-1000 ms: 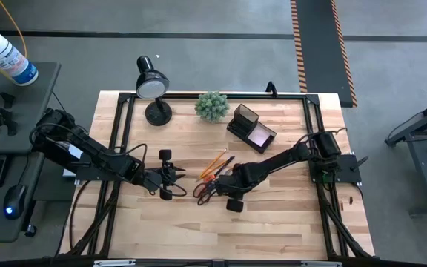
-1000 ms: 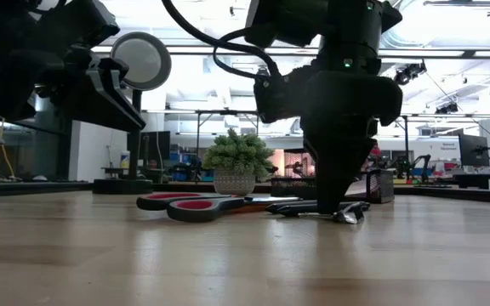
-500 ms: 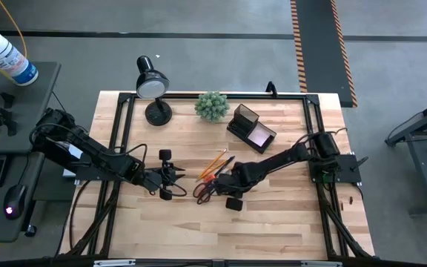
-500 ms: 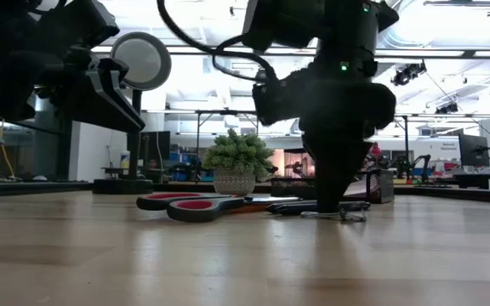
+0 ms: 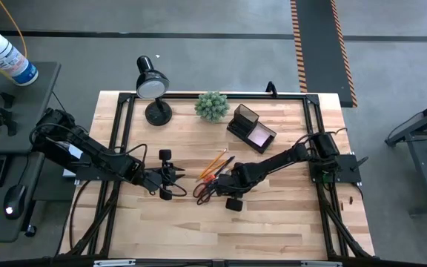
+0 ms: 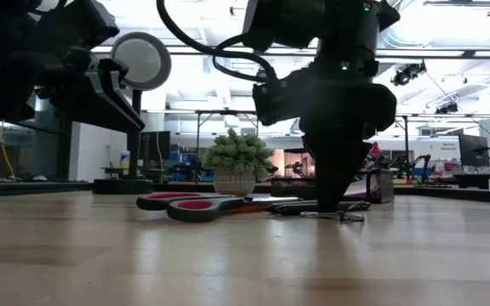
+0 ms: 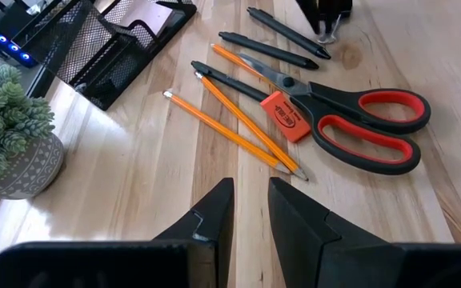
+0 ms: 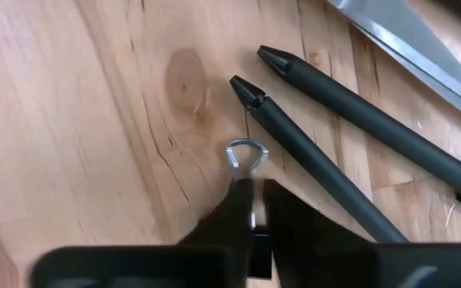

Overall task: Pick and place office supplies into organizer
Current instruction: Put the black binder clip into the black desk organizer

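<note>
Red-and-black-handled scissors [image 7: 350, 120] flat on the wood, two orange pencils [image 7: 238, 132] beside them, two dark pens [image 8: 350, 128] parallel, silver-looped clip [image 8: 245, 160] — upright, smoky organizer [image 5: 249, 127] holding a pink pad [image 5: 260, 135].

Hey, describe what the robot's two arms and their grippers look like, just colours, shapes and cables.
Both arms are black, built of jointed segments, with black cables looping beside them. The left gripper ends in two dark, wedge-shaped fingers that taper to blunt tips. The right gripper has the same dark angular fingers. In the low view a small green light glows on the right arm's bulky wrist housing.
</note>
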`<action>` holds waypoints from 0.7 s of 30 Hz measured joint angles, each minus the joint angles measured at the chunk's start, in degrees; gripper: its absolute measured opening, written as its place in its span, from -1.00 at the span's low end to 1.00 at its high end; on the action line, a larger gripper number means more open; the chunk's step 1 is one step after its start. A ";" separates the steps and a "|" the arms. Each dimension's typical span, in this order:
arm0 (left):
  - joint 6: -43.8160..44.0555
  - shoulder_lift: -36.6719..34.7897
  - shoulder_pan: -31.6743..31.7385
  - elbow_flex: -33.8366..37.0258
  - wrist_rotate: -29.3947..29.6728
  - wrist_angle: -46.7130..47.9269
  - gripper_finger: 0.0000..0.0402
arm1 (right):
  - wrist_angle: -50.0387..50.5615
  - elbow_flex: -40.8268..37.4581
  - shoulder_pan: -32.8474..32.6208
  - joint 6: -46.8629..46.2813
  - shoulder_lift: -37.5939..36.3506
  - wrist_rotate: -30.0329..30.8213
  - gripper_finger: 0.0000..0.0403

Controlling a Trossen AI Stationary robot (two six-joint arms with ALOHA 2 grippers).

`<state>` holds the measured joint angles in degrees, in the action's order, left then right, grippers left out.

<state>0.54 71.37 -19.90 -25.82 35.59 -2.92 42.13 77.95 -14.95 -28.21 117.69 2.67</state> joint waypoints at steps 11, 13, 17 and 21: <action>-0.07 0.00 0.00 0.00 0.00 0.00 -0.67 | 3.42 1.65 -1.77 -0.28 -0.01 0.09 -0.99; -0.07 0.00 0.02 0.00 0.00 0.00 -0.67 | 7.49 3.07 -2.48 -0.35 0.19 0.82 -0.99; -0.04 0.00 0.00 0.00 0.00 -0.04 -0.67 | 14.69 6.07 -4.06 -1.16 0.33 3.93 -1.00; -0.04 0.00 0.00 0.00 0.00 -0.10 -0.67 | 19.17 6.98 -4.98 -2.60 0.19 7.70 -1.00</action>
<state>0.50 71.37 -19.90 -25.82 35.59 -3.02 61.30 84.93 -19.93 -30.81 117.88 10.37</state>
